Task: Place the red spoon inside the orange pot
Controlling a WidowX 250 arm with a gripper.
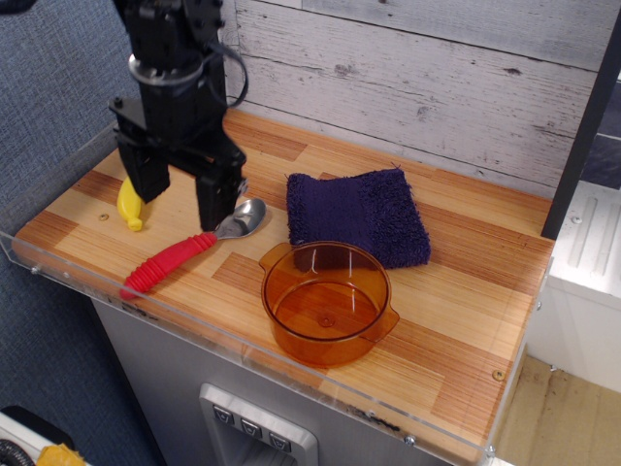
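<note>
The red spoon (173, 259) lies on the wooden table, its ribbed red handle pointing to the front left and its silver bowl (243, 218) to the right. The orange pot (327, 301) stands upright and empty near the front edge, right of the spoon. My gripper (179, 209) hangs open just above the spoon's upper handle, one finger on each side of it. It holds nothing.
A yellow toy banana (128, 204) lies at the left, partly hidden behind my gripper. A dark purple folded towel (357, 216) lies behind the pot. A clear plastic rim (194, 320) runs along the table's front and left edges. A wooden wall stands behind.
</note>
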